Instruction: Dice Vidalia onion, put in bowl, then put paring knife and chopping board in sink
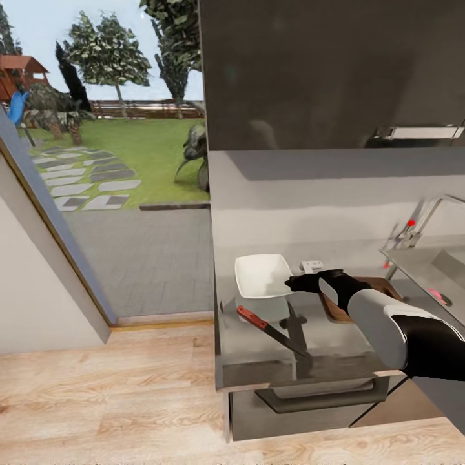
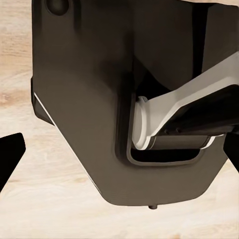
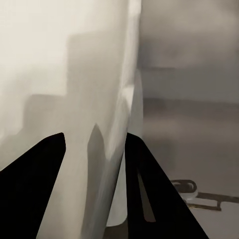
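Observation:
The white square bowl (image 1: 258, 274) sits on the grey countertop (image 1: 258, 352). My right gripper (image 1: 294, 282) is at the bowl's right rim. In the right wrist view its dark fingers (image 3: 154, 199) straddle the bowl's wall (image 3: 99, 124) and look open. The brown chopping board (image 1: 382, 284) lies partly under my right forearm. In front of the bowl lies the paring knife (image 1: 268, 329), with a reddish handle. At the far right is the sink (image 1: 420, 261), with the pinkish Vidalia onion (image 1: 441, 296) in it. My left gripper (image 2: 119, 159) is open and empty above the wooden floor.
A chrome tap (image 1: 423, 223) with a red knob stands behind the sink. A small white object (image 1: 312, 265) lies to the right of the bowl. Dark wall cabinets (image 1: 329, 71) hang above. The countertop ends at its left edge (image 1: 216, 323), beside a glass opening onto the garden. A drawer handle (image 1: 323, 397) sits below.

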You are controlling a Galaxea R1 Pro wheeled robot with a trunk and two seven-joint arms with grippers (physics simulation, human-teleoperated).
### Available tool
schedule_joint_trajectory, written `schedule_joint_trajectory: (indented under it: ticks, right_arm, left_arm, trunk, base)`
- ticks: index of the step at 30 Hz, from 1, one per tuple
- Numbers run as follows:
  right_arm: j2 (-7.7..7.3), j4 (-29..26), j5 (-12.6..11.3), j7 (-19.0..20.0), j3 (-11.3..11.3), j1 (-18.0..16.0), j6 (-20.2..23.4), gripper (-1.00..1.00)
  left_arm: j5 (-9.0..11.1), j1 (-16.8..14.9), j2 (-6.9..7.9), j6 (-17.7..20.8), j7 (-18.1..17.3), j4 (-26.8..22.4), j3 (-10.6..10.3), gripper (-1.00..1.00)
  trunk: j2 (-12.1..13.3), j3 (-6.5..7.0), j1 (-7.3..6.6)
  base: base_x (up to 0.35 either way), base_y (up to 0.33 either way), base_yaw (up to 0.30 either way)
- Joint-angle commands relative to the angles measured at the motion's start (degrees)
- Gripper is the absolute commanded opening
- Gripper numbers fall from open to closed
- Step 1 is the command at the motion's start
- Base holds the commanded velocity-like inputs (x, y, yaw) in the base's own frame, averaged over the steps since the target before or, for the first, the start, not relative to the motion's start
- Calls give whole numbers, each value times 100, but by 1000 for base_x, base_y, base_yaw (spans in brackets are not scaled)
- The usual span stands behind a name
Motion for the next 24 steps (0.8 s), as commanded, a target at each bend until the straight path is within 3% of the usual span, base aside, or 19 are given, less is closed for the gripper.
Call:
schedule_joint_trajectory:
  ticks: [1,24]
  right_arm:
    - [-1,-13,51,26,-60,-3,31,-100]
    - [-1,-5,51,30,-60,-3,31,-100]
  left_arm:
    - [45,2,-3,8,-48,-4,18,100]
    - [45,2,-3,8,-48,-8,18,100]
  trunk:
    - [-12,-17,3]
    - [-12,-73,3]
  base:
    - [0,0,0]
    - [14,6,0]
